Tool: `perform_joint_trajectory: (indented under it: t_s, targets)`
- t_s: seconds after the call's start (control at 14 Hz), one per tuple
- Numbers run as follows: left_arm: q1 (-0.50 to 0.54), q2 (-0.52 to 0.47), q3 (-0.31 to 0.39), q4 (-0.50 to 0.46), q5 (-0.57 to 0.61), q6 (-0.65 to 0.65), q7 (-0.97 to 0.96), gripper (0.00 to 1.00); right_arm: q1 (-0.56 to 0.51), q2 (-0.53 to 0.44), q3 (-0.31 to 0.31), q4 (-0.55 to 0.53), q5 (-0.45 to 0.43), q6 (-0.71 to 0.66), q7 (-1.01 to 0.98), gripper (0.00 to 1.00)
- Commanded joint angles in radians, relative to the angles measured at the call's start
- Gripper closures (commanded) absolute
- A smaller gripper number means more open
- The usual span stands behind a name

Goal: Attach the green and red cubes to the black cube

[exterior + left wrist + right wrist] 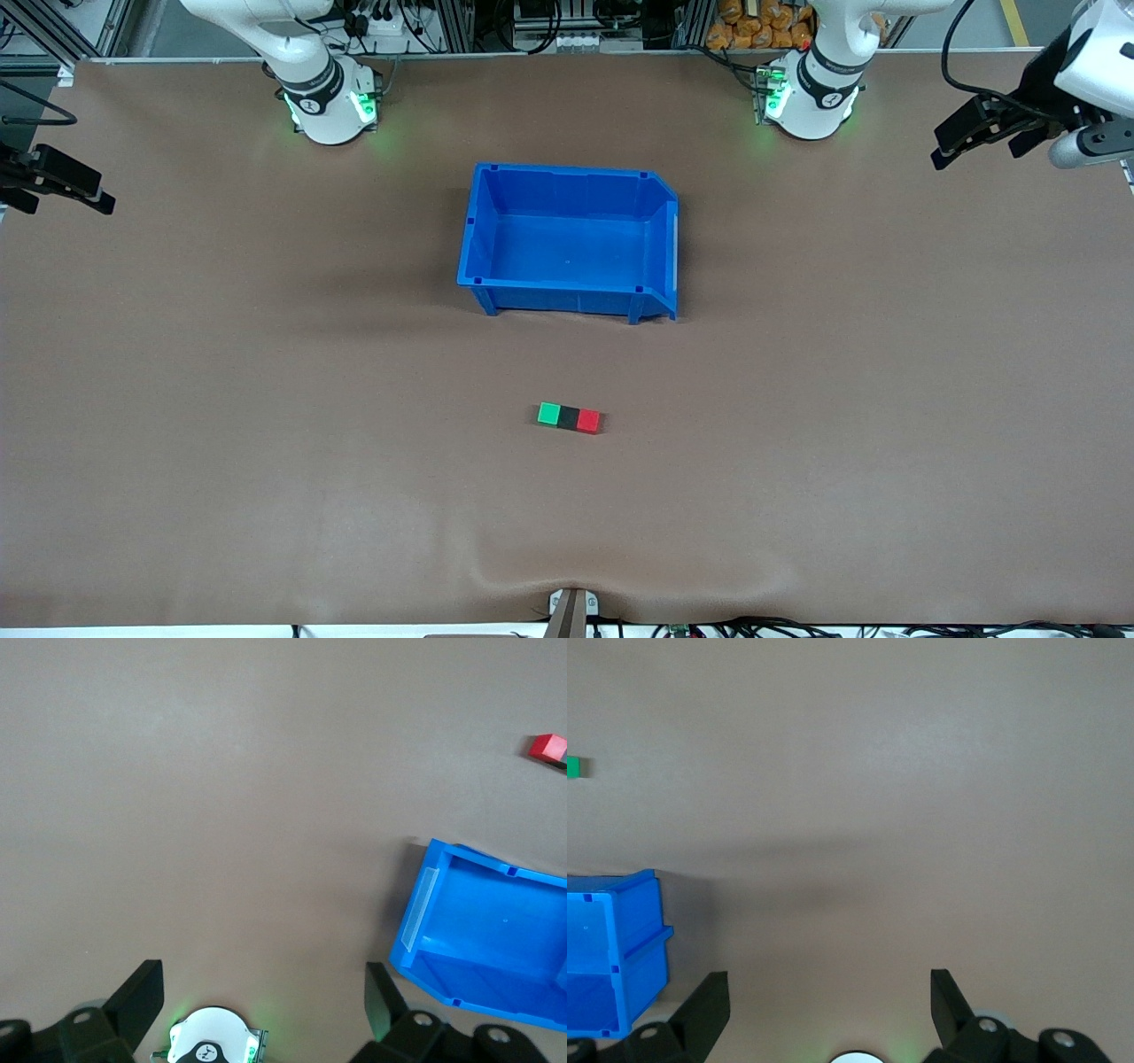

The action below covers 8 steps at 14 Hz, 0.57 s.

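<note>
Cubes, green (549,413), black (569,417), red (588,421), joined, well apart from both empty, wide-open grippers (982,133) (55,184).

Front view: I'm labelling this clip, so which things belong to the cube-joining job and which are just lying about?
Job:
green cube
black cube
red cube
They sit in one touching row, black in the middle.

Lying about:
blue bin, farther from the front camera than the cubes, nothing seen inside
</note>
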Motion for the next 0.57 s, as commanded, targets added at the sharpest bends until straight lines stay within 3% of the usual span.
perform_joint_trajectory:
  t_s: [0.0,0.5]
  targets:
    - [-0.002,-0.014,-0.011,-0.017,0.021,-0.013,0.036,0.0,-0.012,-0.016,0.015,-0.028,-0.015,0.005,0.025,0.0]
    - [0.016,0.015,0.004,0.026,0.02,-0.013,0.075,0.0,-0.015,0.017,0.017,-0.005,0.002,0.005,0.025,0.0]
